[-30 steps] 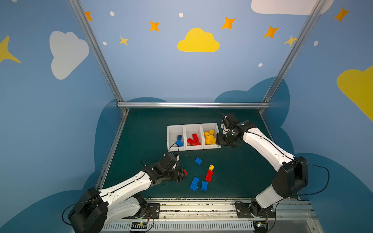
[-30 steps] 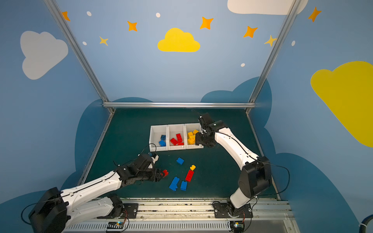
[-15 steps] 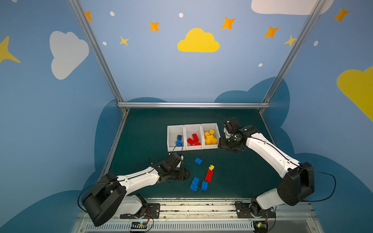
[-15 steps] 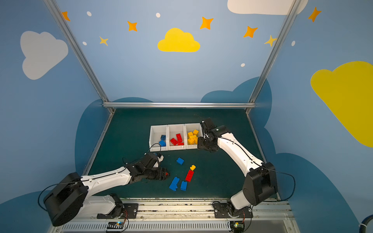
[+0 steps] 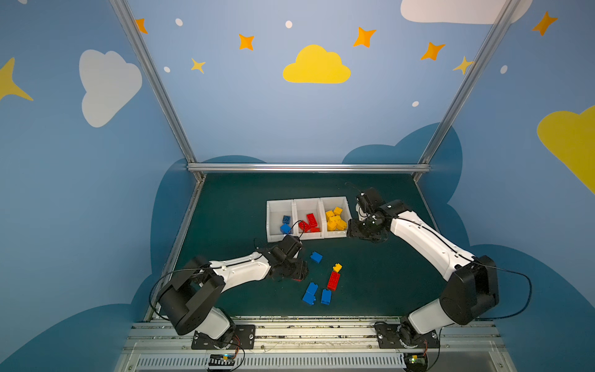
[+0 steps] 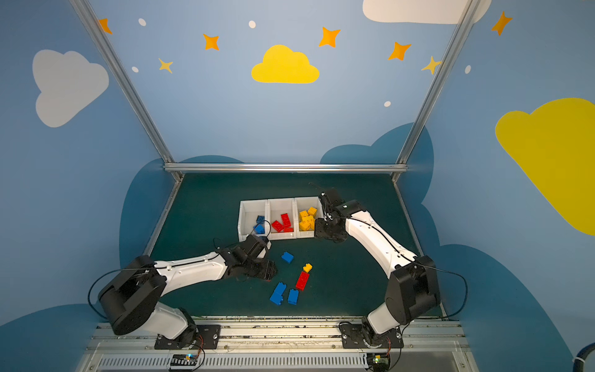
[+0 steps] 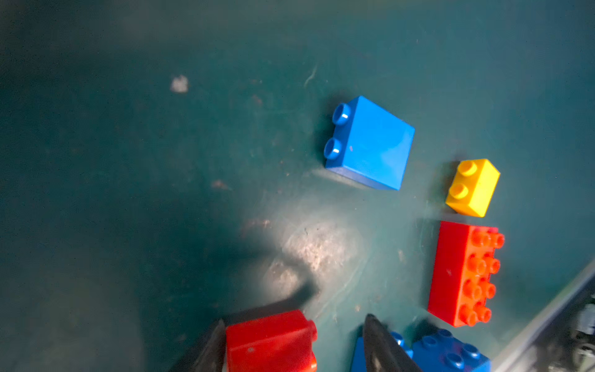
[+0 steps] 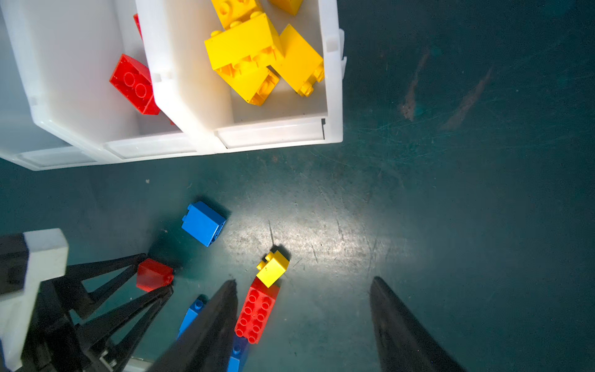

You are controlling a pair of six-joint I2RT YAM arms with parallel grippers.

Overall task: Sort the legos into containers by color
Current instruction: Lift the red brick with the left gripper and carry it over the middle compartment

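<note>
Left wrist view, close over the dark table (image 7: 128, 161): left gripper (image 7: 294, 319) down at the surface, jaws apart around a small red brick (image 7: 270, 341). Presses one finger (image 7: 209, 351) against the brick's side; leaves a strip of bare table between the brick and the opposite finger. Not clamped.

Both top views: row of three white bins (image 5: 335, 235) mid-table, joined side by side. Blue bricks (image 5: 285, 225) in the left bin, red bricks (image 5: 310, 222) in the middle, yellow bricks (image 5: 335, 219) in the right.

Loose on the table in front of the bins: a square blue brick (image 5: 316, 257), then a small yellow brick (image 5: 337, 267) at the end of a long red brick (image 5: 333, 280), touching or just beside it. Nearest the robot bases, a longer blue brick (image 5: 310, 293) and a shorter blue brick (image 5: 326, 296) side by side. Left gripper just left of that cluster.

Right wrist view: right gripper (image 8: 303, 280) spread wide, nothing between the fingers, hanging above the table just beside the right bin's front corner.
</note>
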